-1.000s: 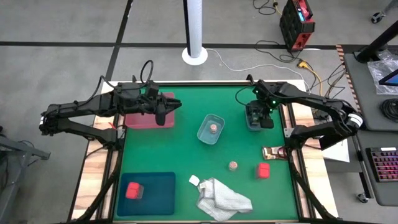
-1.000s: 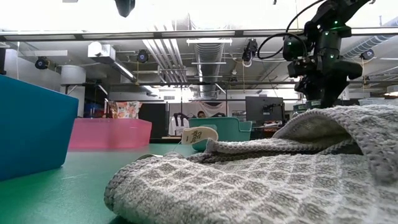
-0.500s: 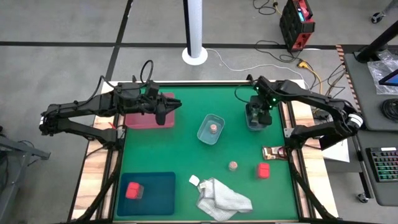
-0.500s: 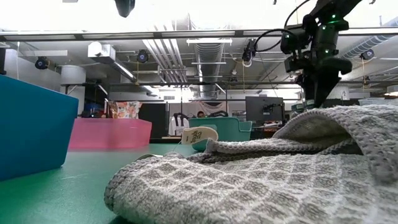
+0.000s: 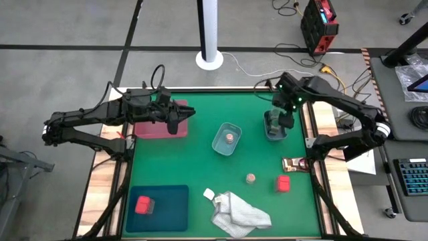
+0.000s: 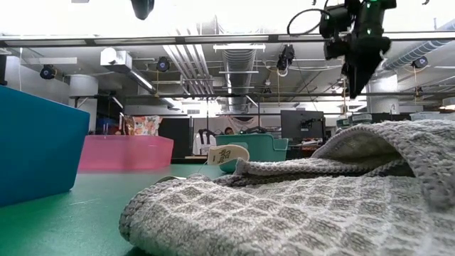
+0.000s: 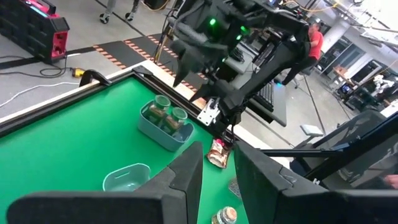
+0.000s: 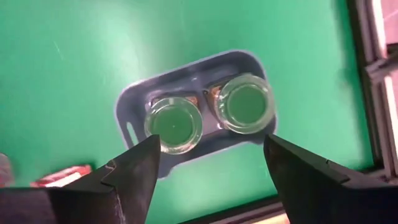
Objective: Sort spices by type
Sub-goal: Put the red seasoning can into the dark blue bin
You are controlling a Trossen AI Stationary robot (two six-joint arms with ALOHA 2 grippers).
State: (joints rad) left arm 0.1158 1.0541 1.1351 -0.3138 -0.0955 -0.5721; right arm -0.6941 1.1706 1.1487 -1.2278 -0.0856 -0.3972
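Two green jars (image 8: 174,124) side by side in a bluish tub (image 8: 134,106) at upper right of the overhead frame, right gripper (image 5: 283,119) above them, fingers spread and empty, left gripper (image 5: 175,118) over pink tray (image 5: 144,127) at upper left, nearly closed, holding nothing visible.

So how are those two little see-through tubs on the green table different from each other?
The middle tub holds a single tan-topped jar, while the tub near the right edge holds two green-lidded jars side by side. The middle tub has nothing above it; the right end effector hangs open directly over the other one. The middle tub sits skewed on the table, the right one nearer square to the edge. Both are small, bluish and translucent.
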